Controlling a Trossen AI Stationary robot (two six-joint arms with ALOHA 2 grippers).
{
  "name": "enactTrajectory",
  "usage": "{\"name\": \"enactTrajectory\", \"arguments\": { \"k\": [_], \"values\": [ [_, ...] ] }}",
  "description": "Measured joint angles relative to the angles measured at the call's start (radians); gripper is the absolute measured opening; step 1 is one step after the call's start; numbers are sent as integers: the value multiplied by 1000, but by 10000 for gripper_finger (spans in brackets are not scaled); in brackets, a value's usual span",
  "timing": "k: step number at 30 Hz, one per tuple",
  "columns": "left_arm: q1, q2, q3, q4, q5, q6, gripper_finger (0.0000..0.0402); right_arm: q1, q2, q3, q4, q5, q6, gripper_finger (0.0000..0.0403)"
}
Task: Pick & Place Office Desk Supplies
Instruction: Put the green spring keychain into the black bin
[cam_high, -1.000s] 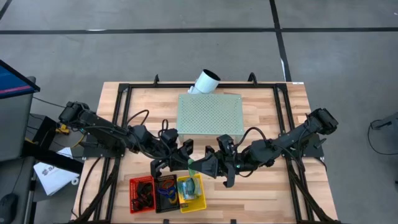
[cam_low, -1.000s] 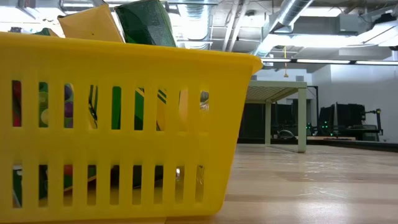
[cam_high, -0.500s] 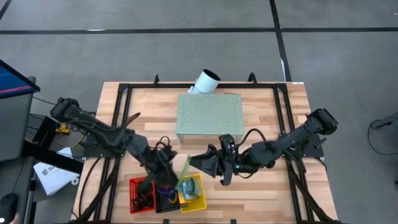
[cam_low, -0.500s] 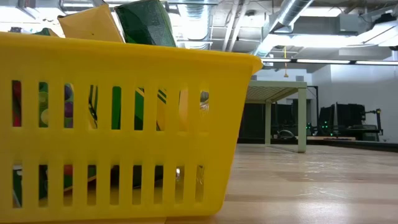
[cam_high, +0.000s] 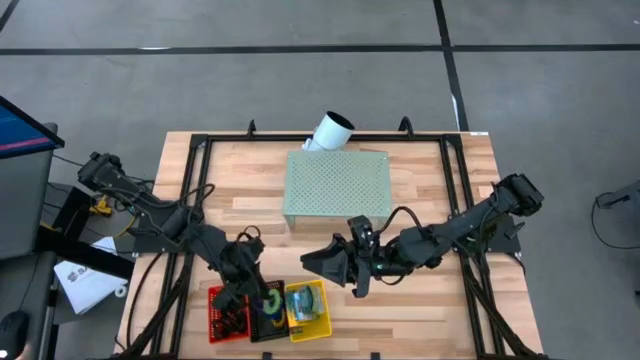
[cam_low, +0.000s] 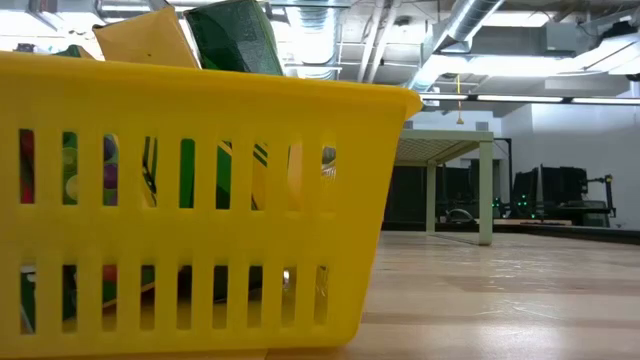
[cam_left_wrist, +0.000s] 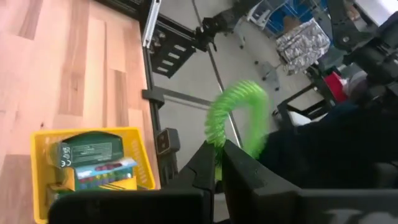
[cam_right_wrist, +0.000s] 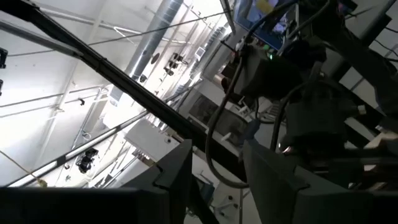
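The left gripper (cam_left_wrist: 217, 163) is clamped on a bright green coiled plastic loop (cam_left_wrist: 239, 121), which sticks up past its closed fingertips; in the high view that gripper (cam_high: 262, 300) hangs over the middle, dark slotted plastic basket (cam_high: 268, 322) at the table's near edge, with the loop (cam_high: 272, 300) showing just above it. To its one side sits a red slotted plastic basket (cam_high: 226, 312) holding dark small items, to the other a yellow slotted plastic basket (cam_high: 322, 312) holding yellow-orange and green printed crayon boxes (cam_left_wrist: 93, 163). The step in hand looks like placing the loop with the other loops, so the arm should lower the coil inside the dark basket's walls before letting go; a springy coil dropped from height may bounce over the low divider into a neighbour. The right gripper (cam_high: 312, 262) waits just beyond the yellow basket with its fingers apart and nothing between them, tilted up toward the ceiling. It stands close, so the left arm is better withdrawn back along its own side. Farther off, the pale green perforated stand and the white plastic tube (cam_high: 330, 130) are well apart from the baskets, leaving bare wooden table (cam_high: 420, 310) between.
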Motion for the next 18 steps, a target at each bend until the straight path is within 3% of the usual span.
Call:
{"name": "enactTrajectory", "arguments": {
  "k": [8,18],
  "values": [
    [-3,36,-16,-137,-1,-1,4,-3,0,0,4,28,-1,139],
    [-31,154,-228,-78,1,-50,8,-10,0,0,19,35,0,140]
  ]
}}
